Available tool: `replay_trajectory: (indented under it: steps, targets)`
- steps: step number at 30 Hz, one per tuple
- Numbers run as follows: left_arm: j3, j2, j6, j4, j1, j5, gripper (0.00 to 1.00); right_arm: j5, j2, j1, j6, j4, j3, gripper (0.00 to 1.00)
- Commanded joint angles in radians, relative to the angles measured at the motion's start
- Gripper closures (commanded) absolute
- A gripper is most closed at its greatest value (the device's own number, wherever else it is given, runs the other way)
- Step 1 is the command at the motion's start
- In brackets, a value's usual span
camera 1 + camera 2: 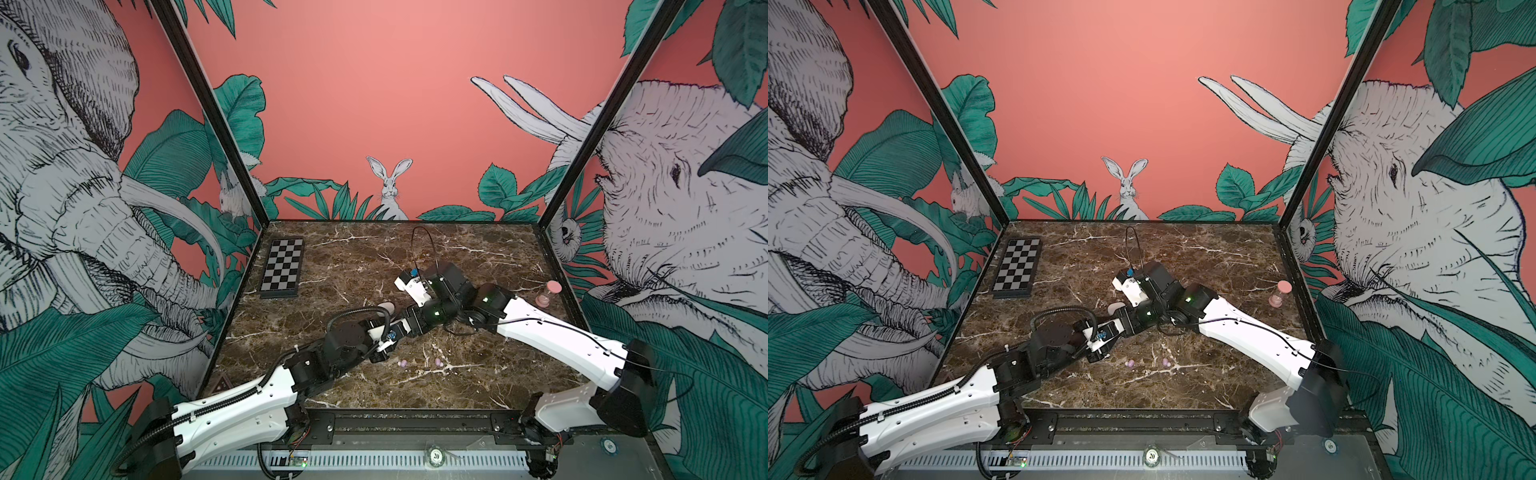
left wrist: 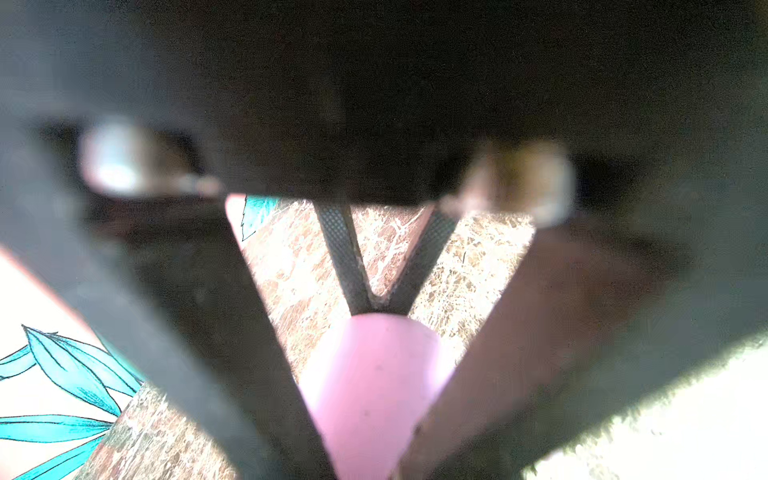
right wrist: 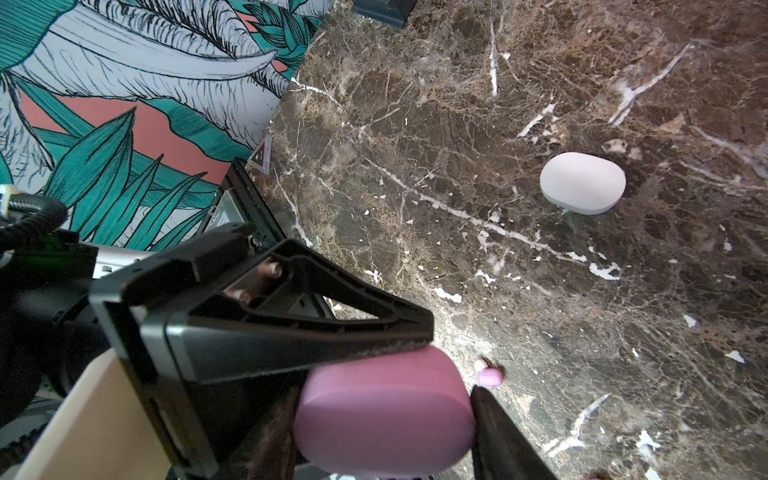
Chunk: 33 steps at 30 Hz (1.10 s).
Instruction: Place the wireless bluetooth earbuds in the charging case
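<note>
The left tool (image 2: 365,453) is clamped on the one lilac case (image 3: 382,415); the right tool (image 3: 390,390) flanks it, grip unclear. Two lilac earbuds (image 1: 402,363) (image 1: 439,362) lie on the counter (image 1: 457,257) near that case, one white case (image 3: 582,183) likewise.

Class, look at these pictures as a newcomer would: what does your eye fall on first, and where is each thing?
The coral jungle mural hits first: huge elephants on the side walls, a rabbit on the back wall. Next, at mid-table, the left fingers and right fingers clamp a lilac charging case. A white case lies on the marble table beyond it, a checkerboard at the far left.
</note>
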Motion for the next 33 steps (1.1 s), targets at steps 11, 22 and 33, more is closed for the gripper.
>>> replay_trajectory:
  steps: [11,22,33]
  targets:
    - [0.000,-0.010,0.024,0.002,0.005,-0.030,1.00,-0.037,-0.015,0.016,0.009,0.033,0.001,0.87]
    - [0.005,-0.029,0.002,-0.019,0.005,-0.066,1.00,-0.031,-0.041,0.017,0.015,0.041,0.002,0.10]
    - [0.041,-0.099,-0.072,-0.190,0.006,0.066,1.00,0.032,-0.174,-0.017,-0.038,0.000,0.029,0.02]
